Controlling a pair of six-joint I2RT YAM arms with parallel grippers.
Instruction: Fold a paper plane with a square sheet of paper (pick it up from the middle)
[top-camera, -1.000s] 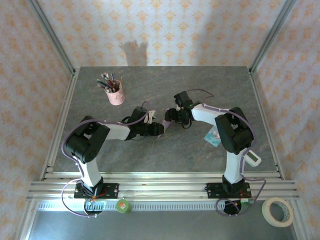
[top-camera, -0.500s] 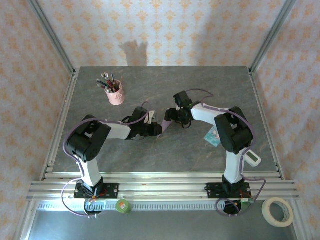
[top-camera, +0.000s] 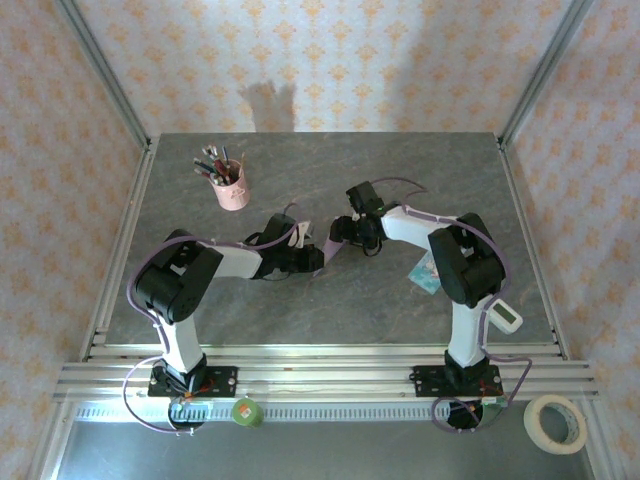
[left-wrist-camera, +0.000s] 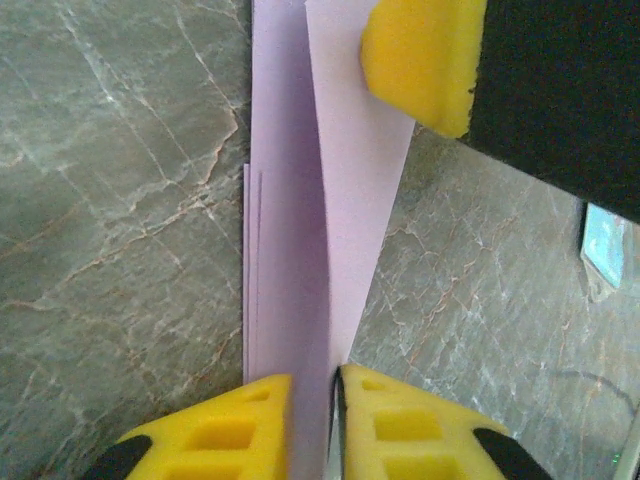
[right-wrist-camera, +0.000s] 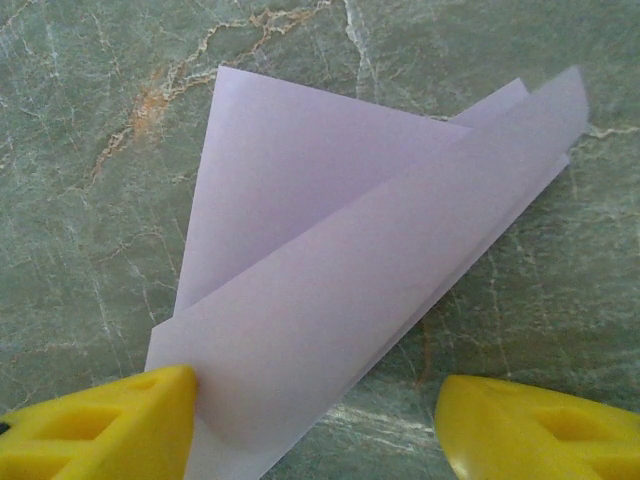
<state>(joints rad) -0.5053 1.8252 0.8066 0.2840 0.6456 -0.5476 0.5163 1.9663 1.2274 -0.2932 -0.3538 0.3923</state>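
The room is a booth of peach wallpaper (top-camera: 330, 50) printed with small orange diamonds, its corners edged by slanting aluminium posts (top-camera: 105, 75). The surface (top-camera: 400, 170) is a grey-green slab veined like marble, with pale and rusty cracks showing close up, and aluminium rails (top-camera: 320, 375) run along its near edge where both arm bases are bolted.

The left arm (top-camera: 200, 270) and the right arm (top-camera: 455, 255) reach in towards each other and meet near the middle of the surface. Just past the rails, at the near right, lies a roll of tape (top-camera: 537, 425). A pink pen cup (top-camera: 233, 190) full of pens stands well apart at the far left.

The lilac paper (top-camera: 330, 250) lies between the two claws at the centre, partly folded. From the left wrist it (left-wrist-camera: 300, 250) runs as a long strip with a centre crease and stacked edges. From the right wrist it (right-wrist-camera: 350, 290) shows one flap curled over a flat triangular layer.

The left claw (left-wrist-camera: 315, 390) is pinched nearly closed on the paper's crease, a yellow pad (left-wrist-camera: 230, 430) on either side. The right claw (right-wrist-camera: 315, 430) stands wide, grasping nothing; one finger (right-wrist-camera: 100, 420) touches the paper's edge and the other sits clear of it on bare stone.

A white handheld device (top-camera: 506, 318) lies by the right arm's base, with a small teal-and-white packet (top-camera: 427, 272) just beyond it, and a green round thing (top-camera: 246, 411) sits on the near rail
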